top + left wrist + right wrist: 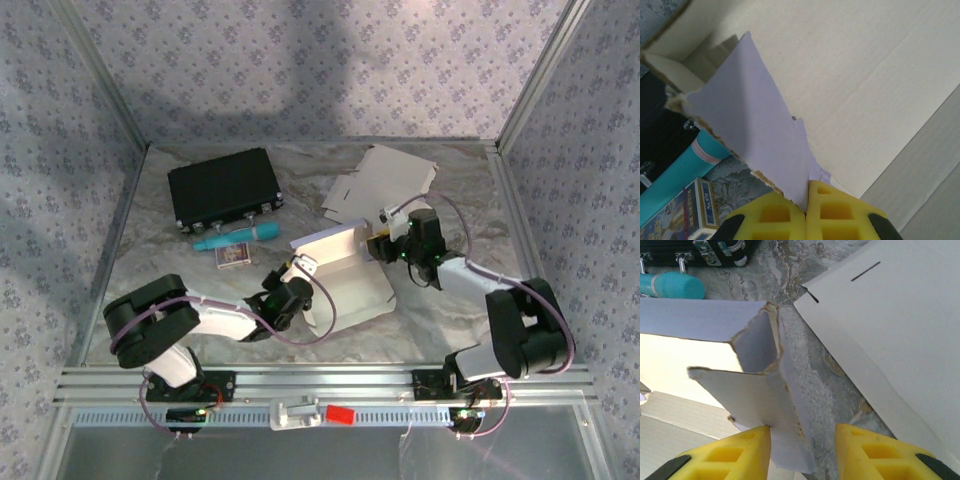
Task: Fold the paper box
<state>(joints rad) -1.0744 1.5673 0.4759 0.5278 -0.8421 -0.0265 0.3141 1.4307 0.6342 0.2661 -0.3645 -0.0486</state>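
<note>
The paper box (345,285) was located directly ahead of both grippers. Its lavender flap (755,130) was pinched between the closed jaws of the left gripper (806,200). The right gripper (802,440) stood open astride a corner flap (757,390). A firm pinch and a square crease were judged necessary. Whether the corner flap touched either right finger could not be made out.

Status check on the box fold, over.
Left pincer shut on lilac cardboard flap. Right pincer open, straddling torn corner flap. White paper box half-formed, one wall raised. Flat white cardboard sheet lies close beside right pincer.
</note>
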